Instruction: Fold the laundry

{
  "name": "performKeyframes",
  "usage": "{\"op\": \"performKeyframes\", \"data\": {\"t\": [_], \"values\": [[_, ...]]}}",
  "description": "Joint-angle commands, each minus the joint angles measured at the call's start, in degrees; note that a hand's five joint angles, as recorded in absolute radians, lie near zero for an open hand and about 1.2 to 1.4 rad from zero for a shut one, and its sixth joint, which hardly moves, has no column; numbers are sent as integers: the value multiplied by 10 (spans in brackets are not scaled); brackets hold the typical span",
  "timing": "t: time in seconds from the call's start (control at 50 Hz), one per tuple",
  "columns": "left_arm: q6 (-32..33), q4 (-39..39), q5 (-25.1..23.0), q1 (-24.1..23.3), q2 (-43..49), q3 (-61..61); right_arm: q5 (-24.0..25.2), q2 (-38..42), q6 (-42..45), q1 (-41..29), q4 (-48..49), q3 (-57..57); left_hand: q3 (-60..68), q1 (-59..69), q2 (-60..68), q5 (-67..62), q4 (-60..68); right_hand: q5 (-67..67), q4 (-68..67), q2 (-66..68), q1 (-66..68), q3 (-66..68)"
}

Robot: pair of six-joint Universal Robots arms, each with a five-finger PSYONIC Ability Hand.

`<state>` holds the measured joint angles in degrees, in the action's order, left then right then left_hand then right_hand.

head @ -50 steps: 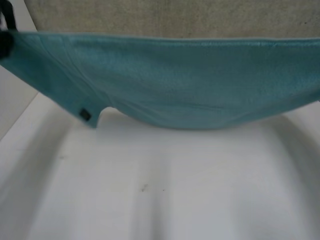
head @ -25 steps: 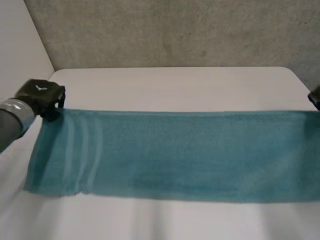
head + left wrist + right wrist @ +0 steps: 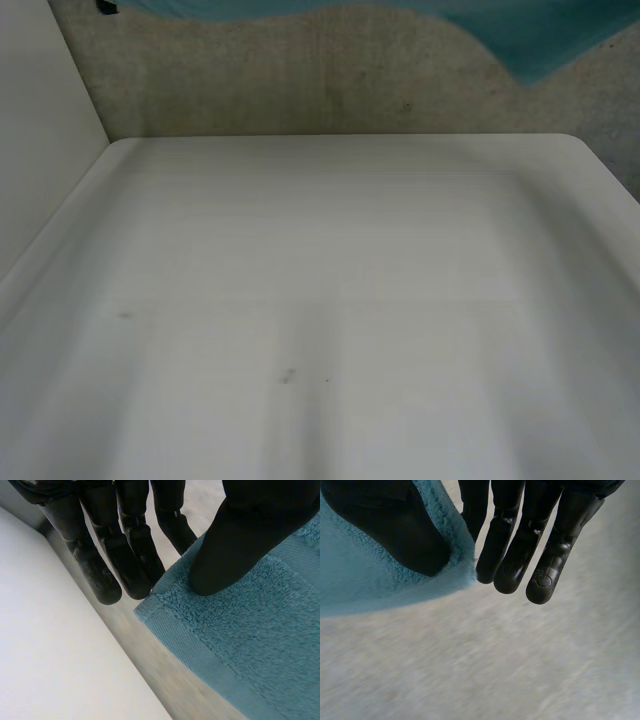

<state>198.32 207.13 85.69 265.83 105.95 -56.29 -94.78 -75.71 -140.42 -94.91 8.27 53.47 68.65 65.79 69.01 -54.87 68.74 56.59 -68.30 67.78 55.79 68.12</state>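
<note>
My left hand (image 3: 227, 540) pinches one corner of the teal towel (image 3: 250, 645) under its thumb; my right hand (image 3: 395, 530) pinches the far corner likewise. The towel hangs between them, long axis nine to three, high at twelve o'clock over the white table (image 3: 320, 300). To lay it flat, I'd bring both hands down evenly toward six.

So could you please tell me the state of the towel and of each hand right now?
Teal towel: in the air, high above the white table, held at two corners.
Left hand: shut on the towel, a corner pinched between thumb and straight fingers.
Right hand: shut on the towel, another corner pinched the same way.
</note>
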Motion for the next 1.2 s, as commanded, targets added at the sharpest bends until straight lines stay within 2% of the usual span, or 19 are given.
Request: {"op": "performKeyframes", "data": {"t": [0.02, 0.14, 0.24, 0.36, 0.48, 0.54, 0.66, 0.68, 0.72, 0.76, 0.82, 0.92, 1.02, 1.04, 1.08, 1.1, 1.14, 1.16, 1.2], "values": [[1, -9, -48, 1, 2, -192, 28, 1, -4, -2, -1, 141, 114, 142, 110, -151, 113, 134, -117, 122, 242, 119], [1, 51, -56, 3, 35, -299, 52, 13, -21, 0, 10, 224, 114, 142, 110, -151, 113, 134, -117, 122, 242, 119], [5, 107, -58, 3, 86, -371, 63, 91, -27, 0, 46, 281, 114, 142, 110, -151, 113, 134, -117, 122, 242, 119], [10, 109, -61, 3, 115, -414, 66, 154, -15, 2, 47, 319, 114, 142, 110, -151, 113, 134, -117, 122, 242, 119], [13, 82, -61, 12, 89, -461, 66, 108, 33, 8, 26, 362, 114, 142, 110, -151, 113, 134, -117, 122, 242, 119], [27, 29, -61, 31, 38, -491, 66, 61, 102, 9, -26, 395, 114, 142, 110, -151, 113, 134, -117, 122, 242, 119], [105, -176, -61, 76, -87, -540, 68, -21, 219, 23, -169, 452, 114, 142, 110, -151, 113, 134, -117, 122, 242, 119], [127, -235, -63, 84, -125, -549, 68, -49, 250, 41, -210, 471, 114, 142, 110, -151, 113, 134, -117, 122, 242, 119], [138, -263, -65, 88, -141, -553, 69, -79, 277, 64, -249, 489, 114, 142, 110, -151, 113, 134, -117, 122, 242, 119], [167, -342, -89, 108, -194, -566, 74, -113, 311, 97, -287, 503, 114, 142, 110, -151, 113, 134, -117, 122, 242, 119], [179, -361, -126, 123, -221, -571, 102, -132, 333, 119, -297, 502, 114, 142, 110, -151, 113, 134, -117, 122, 242, 119], [181, -336, -183, 133, -225, -560, 159, -129, 316, 122, -263, 485, 114, 142, 110, -151, 113, 134, -117, 122, 242, 119], [175, -232, -183, 116, -137, -515, 166, -37, 252, 118, -187, 450, 114, 142, 110, -151, 113, 134, -117, 122, 242, 119], [172, -191, -178, 79, -80, -477, 161, -3, 232, 116, -161, 430, 114, 142, 110, -151, 113, 134, -117, 122, 242, 119], [172, -180, -174, 63, -60, -462, 144, 47, 204, 97, -124, 388, 114, 142, 110, -151, 113, 134, -117, 122, 242, 119], [171, -153, -156, 31, -3, -417, 144, 48, 204, 97, -124, 388, 114, 142, 110, -151, 113, 134, -117, 122, 242, 119], [172, -143, -145, 22, 23, -398, 138, 59, 201, 88, -116, 376, 114, 142, 110, -151, 113, 134, -117, 122, 242, 119], [175, -130, -126, 14, 57, -369, 107, 125, 199, 51, -82, 323, 114, 142, 110, -151, 113, 134, -117, 122, 242, 119], [172, -108, -92, 5, 110, -319, 100, 145, 198, 43, -71, 306, 114, 142, 110, -151, 113, 134, -117, 122, 242, 119]]}}
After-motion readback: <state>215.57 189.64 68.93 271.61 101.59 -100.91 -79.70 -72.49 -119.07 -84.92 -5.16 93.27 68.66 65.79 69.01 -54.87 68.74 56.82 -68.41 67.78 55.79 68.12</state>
